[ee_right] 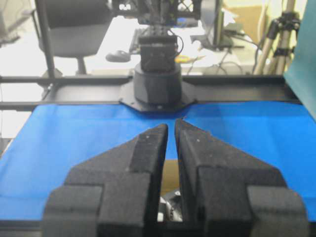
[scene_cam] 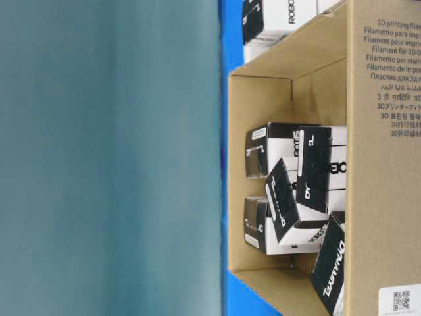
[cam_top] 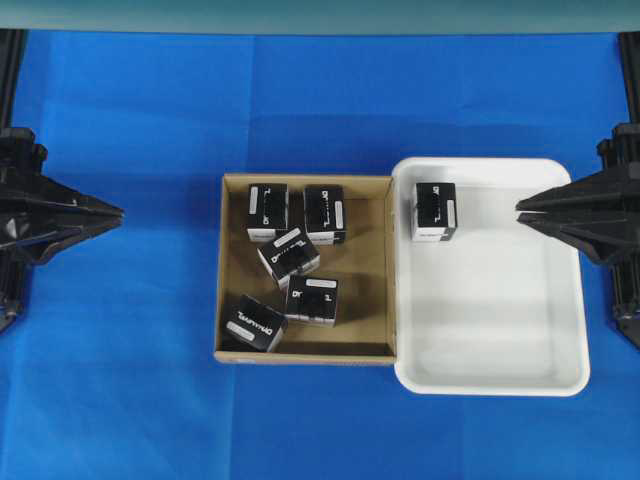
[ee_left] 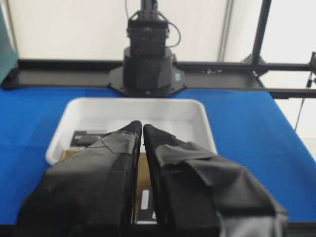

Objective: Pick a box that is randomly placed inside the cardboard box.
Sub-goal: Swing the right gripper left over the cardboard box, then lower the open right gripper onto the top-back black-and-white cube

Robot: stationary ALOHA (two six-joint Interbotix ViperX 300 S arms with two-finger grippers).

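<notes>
The brown cardboard box (cam_top: 365, 290) lies at the middle of the blue table. Several black boxes lie loose in it: two at the back (cam_top: 268, 211) (cam_top: 325, 212), a tilted one in the middle (cam_top: 289, 255), one in front (cam_top: 312, 300) and one at the front left corner (cam_top: 254, 322). My left gripper (cam_top: 118, 212) is shut and empty, well left of the cardboard box. My right gripper (cam_top: 520, 210) is shut and empty, over the right rim of the white tray. Each wrist view shows its jaws together, left (ee_left: 142, 126) and right (ee_right: 171, 124).
A white plastic tray (cam_top: 490, 300) touches the cardboard box's right wall and holds one more black box (cam_top: 434, 211) at its back left. In the table-level view, a teal panel (scene_cam: 105, 158) blocks the left half and the cardboard box (scene_cam: 381, 164) fills the right.
</notes>
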